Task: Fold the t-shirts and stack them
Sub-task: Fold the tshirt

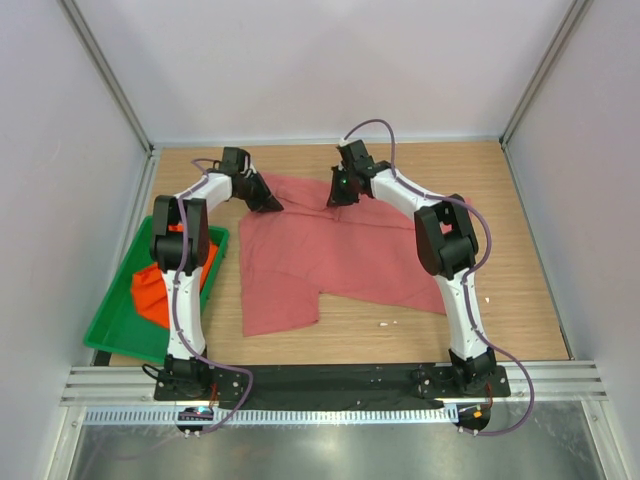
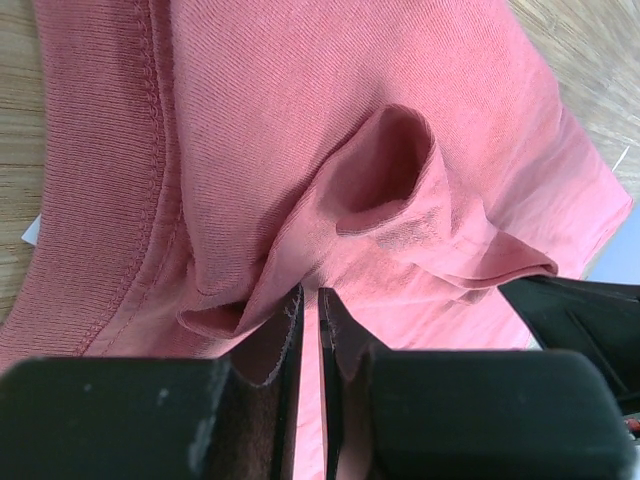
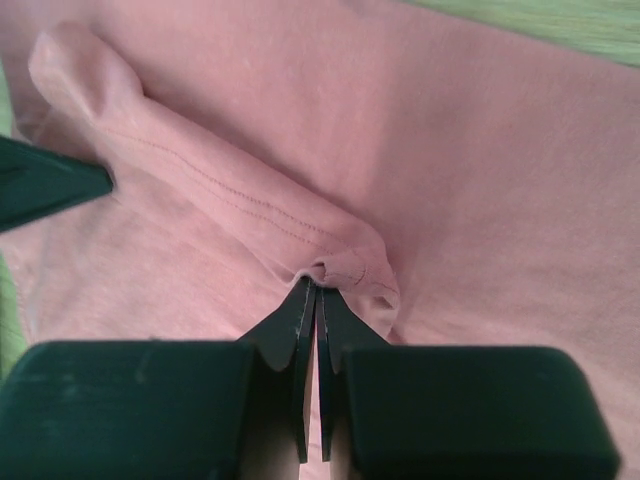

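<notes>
The orange t-shirt [image 1: 150,290] lies crumpled in the green tray [image 1: 120,335] at the left edge of the wooden table [image 1: 520,250]. The left arm partly covers it in the top view.

The left gripper [image 1: 268,203] is positioned at the far left corner of the pink t-shirt [image 1: 340,260]. In the left wrist view, the left gripper [image 2: 310,300] is clenched on a raised fold of the pink t-shirt [image 2: 300,120]. The jaws stand almost together, with cloth pinched between them. The ribbed collar band [image 2: 100,150] runs along the left side of this view.

The pink t-shirt lies spread on the table between the two arms, mostly flat. Its near edge steps down on the left side. A small white speck [image 1: 385,324] lies on the table just beside the near edge.

The right gripper [image 1: 335,200] is positioned at the far edge of the pink t-shirt, near the left gripper. In the right wrist view, the right gripper [image 3: 318,290] is clenched on a stitched hem fold of the pink t-shirt [image 3: 450,150]. The fold rises from the flat cloth into the jaws.
</notes>
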Controlling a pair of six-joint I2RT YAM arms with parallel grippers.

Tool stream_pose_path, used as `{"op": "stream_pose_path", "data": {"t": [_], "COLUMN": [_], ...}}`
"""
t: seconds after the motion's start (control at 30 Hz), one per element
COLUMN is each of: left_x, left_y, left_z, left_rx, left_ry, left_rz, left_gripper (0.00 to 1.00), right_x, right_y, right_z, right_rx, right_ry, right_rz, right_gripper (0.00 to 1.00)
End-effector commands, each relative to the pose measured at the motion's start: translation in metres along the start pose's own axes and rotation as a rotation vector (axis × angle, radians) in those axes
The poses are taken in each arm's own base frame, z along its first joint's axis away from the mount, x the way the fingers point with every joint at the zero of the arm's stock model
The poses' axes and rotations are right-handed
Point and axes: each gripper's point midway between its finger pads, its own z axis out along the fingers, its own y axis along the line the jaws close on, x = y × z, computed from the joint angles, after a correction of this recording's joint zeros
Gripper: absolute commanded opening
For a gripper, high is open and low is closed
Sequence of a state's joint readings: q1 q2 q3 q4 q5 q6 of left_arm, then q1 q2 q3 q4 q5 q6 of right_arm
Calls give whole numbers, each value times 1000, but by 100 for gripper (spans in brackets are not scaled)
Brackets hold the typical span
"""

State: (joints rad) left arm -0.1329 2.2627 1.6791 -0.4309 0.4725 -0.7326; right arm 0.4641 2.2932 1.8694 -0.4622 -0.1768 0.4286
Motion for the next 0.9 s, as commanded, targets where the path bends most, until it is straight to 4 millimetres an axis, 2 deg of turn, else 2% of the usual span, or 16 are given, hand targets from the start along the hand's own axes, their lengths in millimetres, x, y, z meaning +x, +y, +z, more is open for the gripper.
{"op": "stream_pose_path", "data": {"t": [0.0,0.17,0.27,0.37,0.47,0.5,0.53,0.57,0.63,0.73,0.87], "left_x": [-5,-7,-8,-13,-24,-27,-31,-36,-38,-36,-32], "left_y": [3,0,-4,-18,-41,-48,-54,-60,-65,-60,-59], "left_z": [0,-1,-4,-12,-22,-25,-23,-23,-19,-14,-9], "left_rx": [-14,-7,4,42,121,150,177,196,218,206,212], "left_ry": [-1,-3,-4,-24,-69,-74,-84,-89,-76,-64,-49], "left_rz": [-4,1,5,9,34,40,38,38,24,8,1], "left_gripper": [11,11,11,17,32,40,43,47,46,41,43], "right_x": [-25,-30,-36,-40,-39,-36,-40,-37,-42,-46,-49], "right_y": [-3,-29,-38,-44,-40,-40,-38,-40,-34,-22,-8], "right_z": [-2,7,3,-3,-9,-10,-18,-19,-28,-34,-32], "right_rx": [12,63,107,126,108,103,101,102,85,39,-11], "right_ry": [-99,-117,-130,-134,-123,-116,-135,-132,-150,-155,-151], "right_rz": [87,154,150,161,133,110,101,98,76,71,79], "right_gripper": [9,9,10,13,17,19,21,22,24,25,25]}}
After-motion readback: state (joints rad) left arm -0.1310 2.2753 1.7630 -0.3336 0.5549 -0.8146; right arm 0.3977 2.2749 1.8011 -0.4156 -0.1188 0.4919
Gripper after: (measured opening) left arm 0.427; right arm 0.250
